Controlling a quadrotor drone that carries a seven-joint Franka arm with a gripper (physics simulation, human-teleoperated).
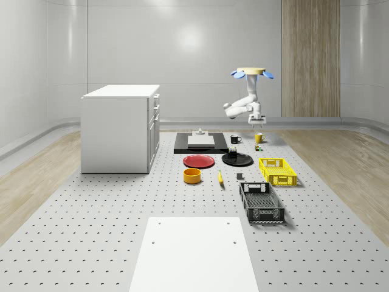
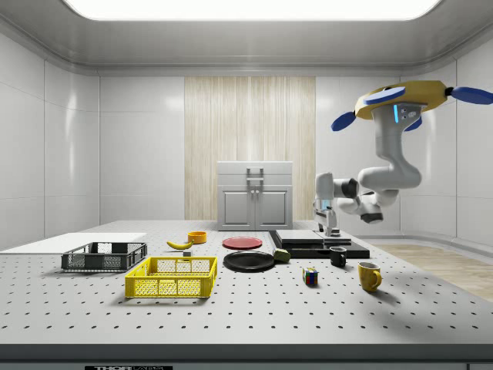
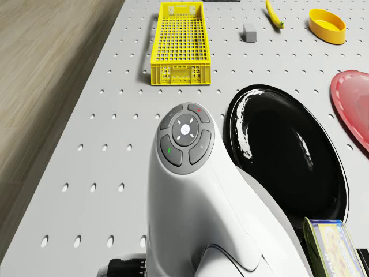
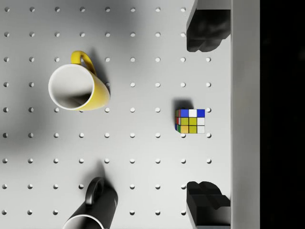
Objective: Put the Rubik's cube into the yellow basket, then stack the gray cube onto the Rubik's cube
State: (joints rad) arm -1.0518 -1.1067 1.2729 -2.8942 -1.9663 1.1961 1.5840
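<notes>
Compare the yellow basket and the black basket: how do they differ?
The yellow basket is bright yellow; the black basket is dark. In the whole-scene view the yellow basket lies farther back, nearer the black plate, and the black basket nearer the white sheet. Both are rectangular, mesh-walled, apparently empty, and rest flat on the table.
</notes>
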